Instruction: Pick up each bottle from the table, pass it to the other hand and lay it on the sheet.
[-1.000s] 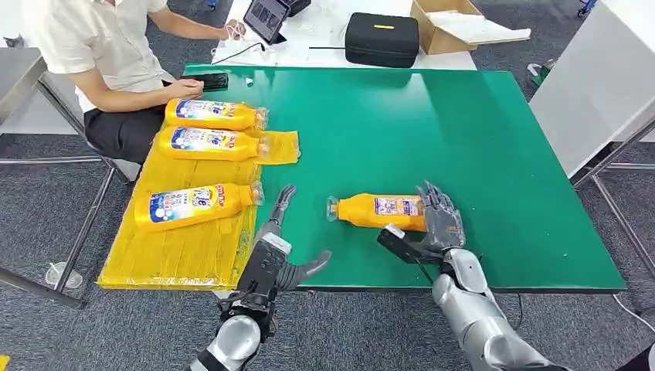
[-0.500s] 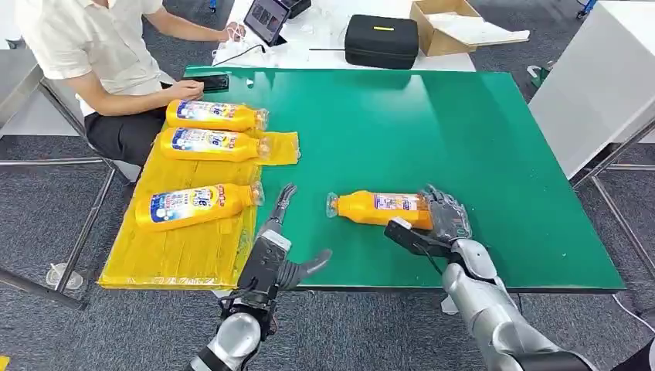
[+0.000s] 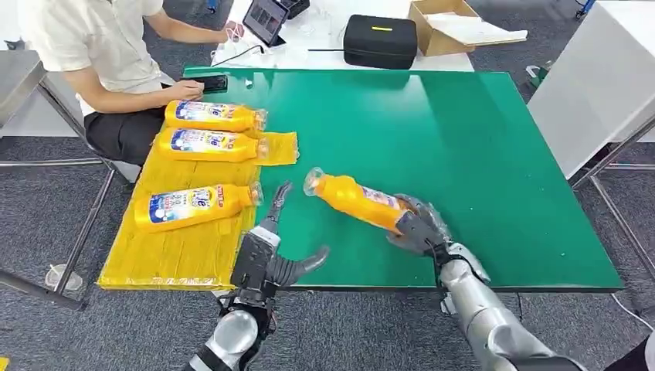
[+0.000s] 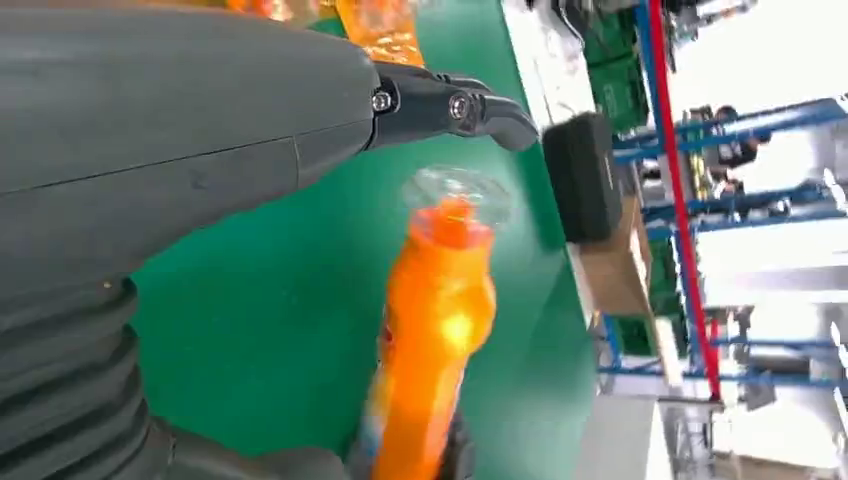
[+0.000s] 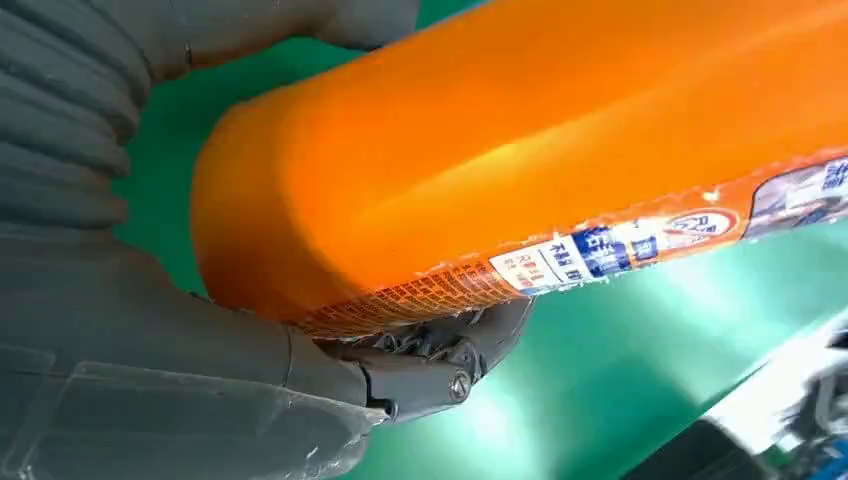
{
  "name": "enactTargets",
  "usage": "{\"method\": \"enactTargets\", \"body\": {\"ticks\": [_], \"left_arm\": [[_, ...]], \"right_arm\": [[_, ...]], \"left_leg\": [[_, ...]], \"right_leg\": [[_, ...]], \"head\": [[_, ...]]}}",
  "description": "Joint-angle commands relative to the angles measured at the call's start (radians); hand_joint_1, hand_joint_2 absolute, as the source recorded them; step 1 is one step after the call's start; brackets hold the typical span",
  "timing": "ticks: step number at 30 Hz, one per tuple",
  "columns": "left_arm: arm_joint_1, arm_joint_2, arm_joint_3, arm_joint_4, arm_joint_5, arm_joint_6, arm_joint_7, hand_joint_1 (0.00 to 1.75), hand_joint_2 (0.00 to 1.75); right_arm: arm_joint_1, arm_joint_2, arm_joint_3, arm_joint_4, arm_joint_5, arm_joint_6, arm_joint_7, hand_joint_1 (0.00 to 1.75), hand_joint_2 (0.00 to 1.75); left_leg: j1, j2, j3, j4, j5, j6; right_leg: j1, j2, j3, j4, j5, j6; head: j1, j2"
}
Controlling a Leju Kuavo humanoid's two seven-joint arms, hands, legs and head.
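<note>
Right hand now grips bottle, cap end tilted up off counter; your left hand waits spread, empty. Handover next.

Bright, even overhead light; the green table shows soft sheen and faint shadows. Both wrist views are blurred, the orange bottle glaring, windows perhaps overexposed at right.

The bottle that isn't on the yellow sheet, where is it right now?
In the head view the bottle is gripped at its base by the right hand, above the green table, cap tilted toward the open left hand.
</note>
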Motion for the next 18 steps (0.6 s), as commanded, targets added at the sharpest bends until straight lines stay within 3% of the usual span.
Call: {"method": "enactTargets", "body": {"ticks": [1, 7, 18], "left_arm": [[-0.012, 0.014, 0.019, -0.007, 0.153, -0.077, 0.013, 0.00, 1.75], [0.025, 0.048, -0.031, -0.010, 0.246, -0.136, 0.031, 0.00, 1.75], [-0.002, 0.046, -0.045, 0.006, 0.296, -0.199, 0.054, 0.00, 1.75]], "right_arm": [[0.085, 0.071, -0.041, -0.186, -0.249, 0.067, -0.040, 1.75, 1.75], [0.209, 0.113, -0.016, -0.444, -0.433, -0.018, 0.016, 1.75, 1.75], [0.241, 0.156, 0.136, -0.488, -0.427, -0.033, 0.011, 1.71, 1.75]], "left_leg": [[0.001, 0.001, 0.003, 0.000, -0.001, 0.000], [0.000, 0.002, 0.002, -0.001, -0.002, 0.000], [0.000, 0.001, -0.002, 0.000, -0.002, 0.000]], "right_leg": [[0.001, -0.001, 0.004, -0.001, -0.001, -0.002], [0.000, 0.001, 0.003, 0.000, -0.002, -0.002], [0.001, 0.000, -0.001, 0.000, -0.002, -0.002]], "head": [[0.000, 0.000], [0.000, 0.000], [0.000, 0.000]]}}
